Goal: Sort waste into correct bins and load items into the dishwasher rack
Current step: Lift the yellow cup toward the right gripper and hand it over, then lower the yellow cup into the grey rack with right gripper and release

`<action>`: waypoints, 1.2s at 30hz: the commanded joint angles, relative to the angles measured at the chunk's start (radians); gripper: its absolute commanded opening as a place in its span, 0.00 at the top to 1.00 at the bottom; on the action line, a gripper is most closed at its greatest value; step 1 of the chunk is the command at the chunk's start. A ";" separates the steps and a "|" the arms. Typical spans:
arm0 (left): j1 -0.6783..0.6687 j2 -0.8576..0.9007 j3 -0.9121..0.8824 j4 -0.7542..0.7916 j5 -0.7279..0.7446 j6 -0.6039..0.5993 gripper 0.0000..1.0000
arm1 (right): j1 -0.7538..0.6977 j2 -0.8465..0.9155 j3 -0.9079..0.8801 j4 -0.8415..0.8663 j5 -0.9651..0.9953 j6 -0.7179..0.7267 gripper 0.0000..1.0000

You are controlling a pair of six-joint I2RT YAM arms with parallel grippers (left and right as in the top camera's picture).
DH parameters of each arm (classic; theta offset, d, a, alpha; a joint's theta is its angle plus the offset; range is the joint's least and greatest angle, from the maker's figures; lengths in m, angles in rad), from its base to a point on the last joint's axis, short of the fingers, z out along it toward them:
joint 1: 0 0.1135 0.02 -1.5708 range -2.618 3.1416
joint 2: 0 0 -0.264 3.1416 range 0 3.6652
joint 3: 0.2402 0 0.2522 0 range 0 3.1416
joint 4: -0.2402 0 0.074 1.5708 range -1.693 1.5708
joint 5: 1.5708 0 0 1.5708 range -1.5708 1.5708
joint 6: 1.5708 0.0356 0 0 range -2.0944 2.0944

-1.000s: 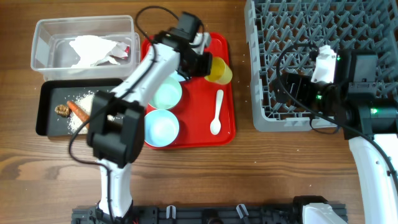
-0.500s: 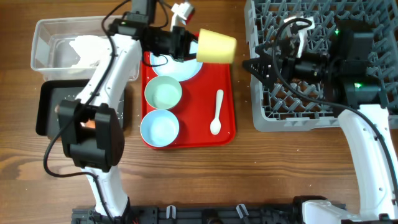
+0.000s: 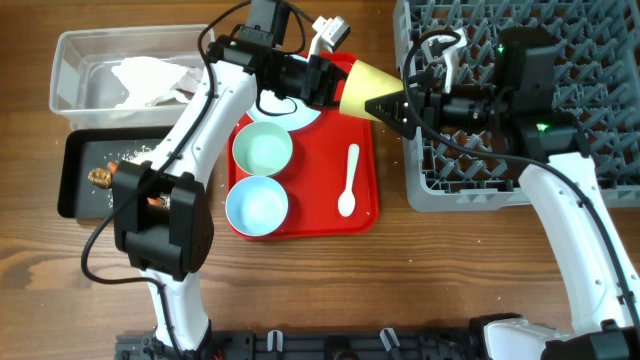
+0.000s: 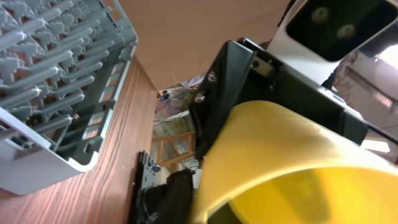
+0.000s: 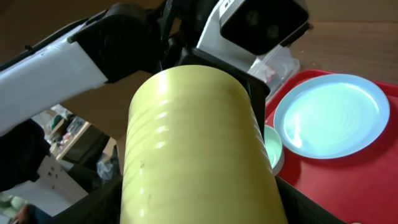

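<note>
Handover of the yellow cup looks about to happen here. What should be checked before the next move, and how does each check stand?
1. Left gripper clamped on the yellow cup: ok; the left wrist view shows a finger against its wall.
2. Right gripper closed on the cup: cannot tell; it flanks the cup, but contact is not visible.
3. Cup lifted off the red tray: ok.
4. Dishwasher rack pegs beside the right arm free of dishes: ok.
5. White spoon and both bowls out of the handover path: ok; they lie on the tray.
</note>
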 commanded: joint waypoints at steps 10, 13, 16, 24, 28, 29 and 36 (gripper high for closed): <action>-0.003 -0.015 0.012 0.005 0.034 0.014 0.69 | -0.145 0.009 0.012 -0.113 0.038 -0.031 0.40; -0.003 -0.015 0.012 0.004 -0.053 0.014 0.69 | -0.193 -0.014 0.012 -0.138 0.039 -0.034 0.40; -0.003 -0.015 0.012 -0.018 -0.209 0.014 0.67 | -0.268 -0.059 0.012 -0.241 0.108 -0.037 0.39; -0.004 -0.015 0.012 -0.201 -0.890 0.014 0.60 | -0.309 -0.127 0.013 -0.654 0.753 0.040 0.39; -0.004 -0.015 0.012 -0.234 -1.037 0.014 0.60 | -0.309 -0.127 0.013 -0.702 0.969 0.129 0.39; -0.005 -0.015 0.012 -0.232 -1.037 0.014 0.60 | -0.309 -0.125 0.013 -0.703 1.014 0.151 0.39; -0.004 -0.015 0.012 -0.236 -1.036 0.014 0.59 | -0.308 0.010 0.060 -0.769 1.057 0.173 0.37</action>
